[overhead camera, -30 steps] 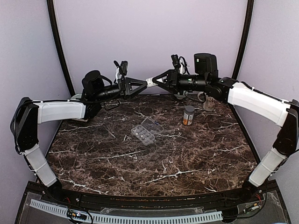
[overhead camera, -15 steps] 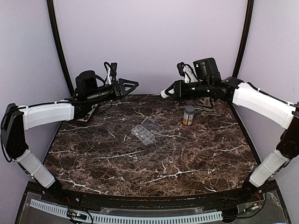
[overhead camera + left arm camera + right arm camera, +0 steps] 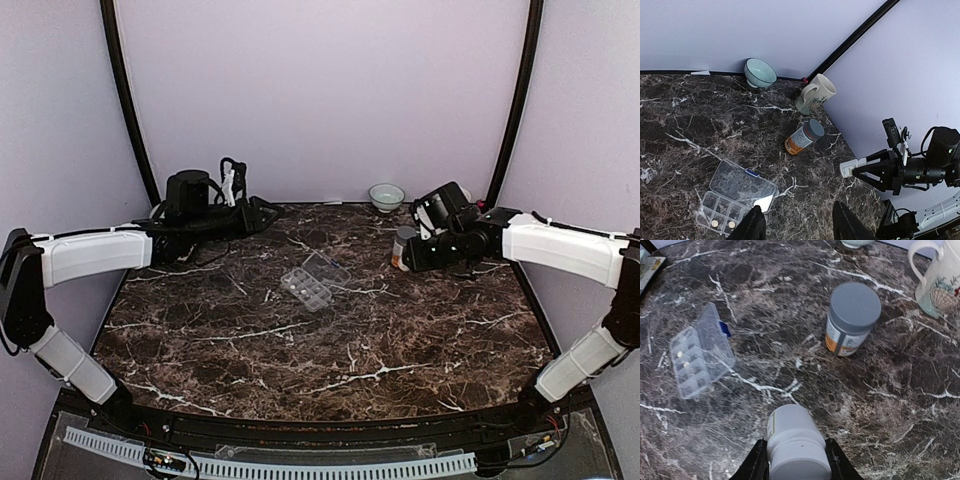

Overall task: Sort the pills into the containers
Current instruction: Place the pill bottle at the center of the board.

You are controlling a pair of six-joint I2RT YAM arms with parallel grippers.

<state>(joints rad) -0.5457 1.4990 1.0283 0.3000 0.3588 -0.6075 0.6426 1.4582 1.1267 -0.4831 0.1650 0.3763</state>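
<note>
The clear organiser box lies open mid-table, lid flat behind it; it also shows in the left wrist view and the right wrist view. Two small pills sit in its compartments. My right gripper is shut on a small white bottle, held low over the table near the amber bottle with its grey cap. The white bottle also shows in the left wrist view. My left gripper is open and empty, high over the back left.
A pale green bowl stands at the back wall, also in the left wrist view. A printed mug stands in the back right corner, also in the right wrist view. Black frame posts rise at both back corners.
The grippers met high at the middle with the white bottle between them. The left let go and drew back left; the right carried the bottle down to the right beside the amber bottle.
</note>
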